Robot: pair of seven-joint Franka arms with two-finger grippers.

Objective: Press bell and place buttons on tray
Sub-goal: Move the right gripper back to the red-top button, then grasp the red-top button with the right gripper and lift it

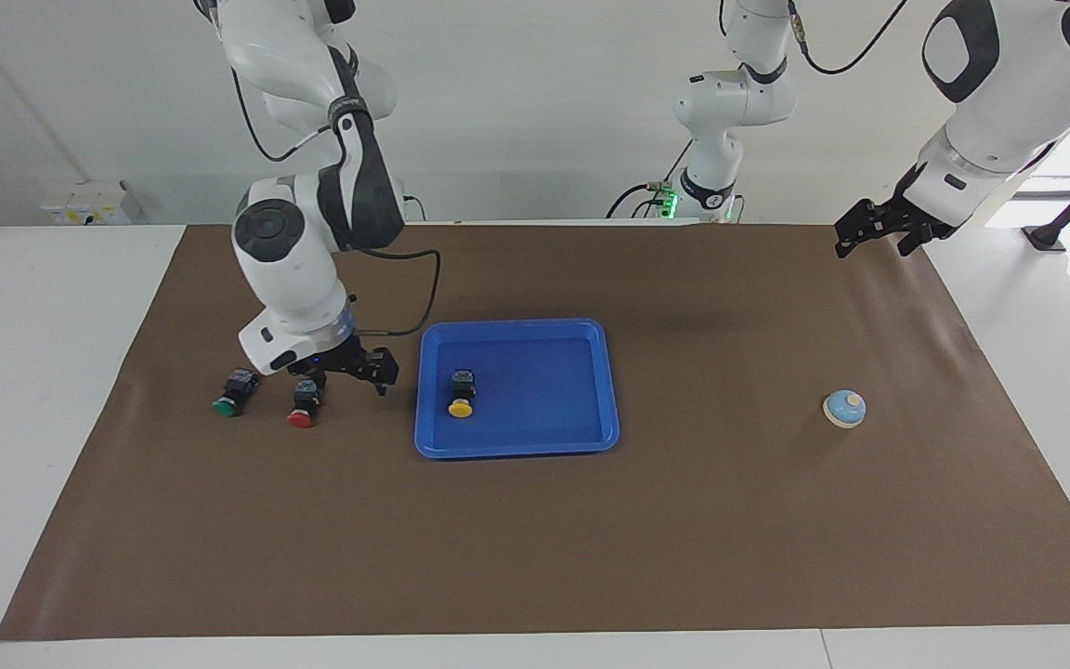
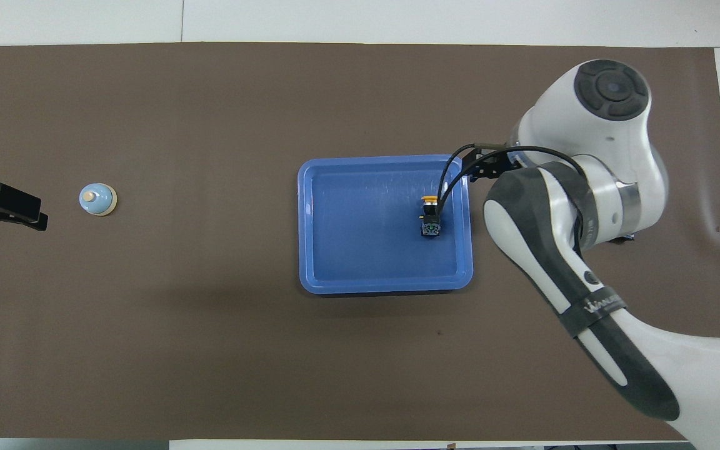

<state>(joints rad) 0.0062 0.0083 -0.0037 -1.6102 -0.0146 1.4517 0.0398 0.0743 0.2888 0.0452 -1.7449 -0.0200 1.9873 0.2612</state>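
The right pincer [image 1: 345, 370] hangs low over the tabletop [image 1: 684, 520], just beside the red button [image 1: 304, 405] and near the blue tray [image 1: 516, 444]; its fingers look spread, pinching nothing. The green button [image 1: 235, 392] lies beside the red one, toward the right arm's end. 1 yellow button [image 1: 462, 394] lies in the tray. The left pincer [image 1: 874, 228] waits raised at the left arm's end; it is spread wide. The bell [image 1: 844, 408] sits on the tabletop there.
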